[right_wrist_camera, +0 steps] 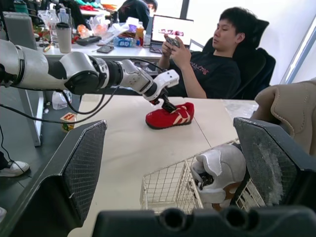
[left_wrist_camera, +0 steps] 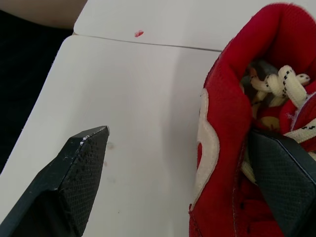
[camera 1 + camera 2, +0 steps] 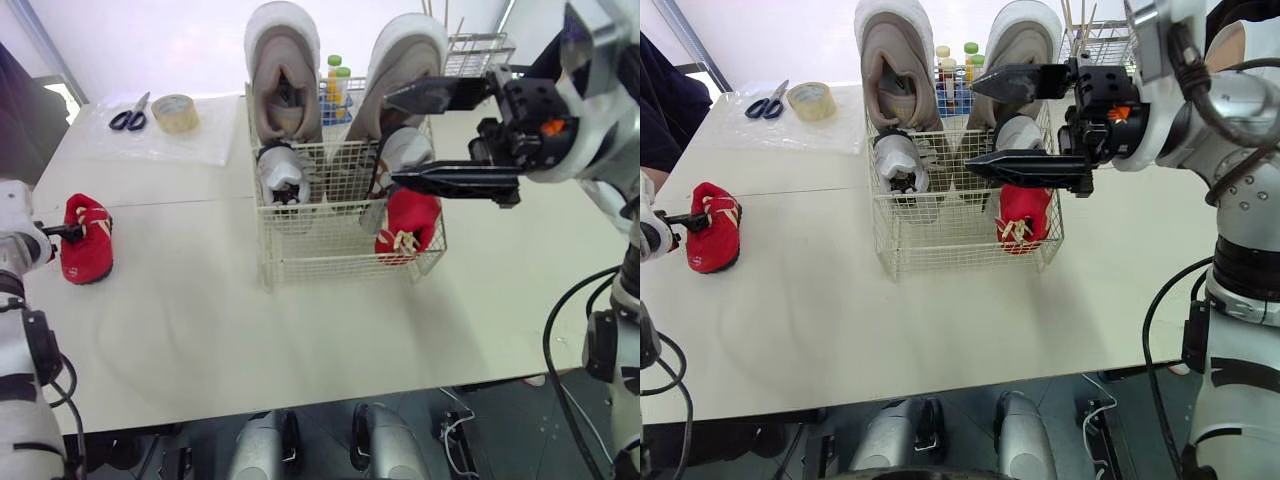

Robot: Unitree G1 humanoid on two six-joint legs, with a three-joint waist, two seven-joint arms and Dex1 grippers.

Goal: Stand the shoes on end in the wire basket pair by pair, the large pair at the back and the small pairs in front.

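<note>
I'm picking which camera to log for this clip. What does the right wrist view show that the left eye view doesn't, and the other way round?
The right wrist view adds a seated person looking at a phone, with a laptop behind. The left eye view adds the scissors, the tape roll, bottles behind the wire basket, and a red shoe standing in its front right. Shared: the basket, a small white shoe in it, and the other red shoe on the table with the left gripper at it.
</note>
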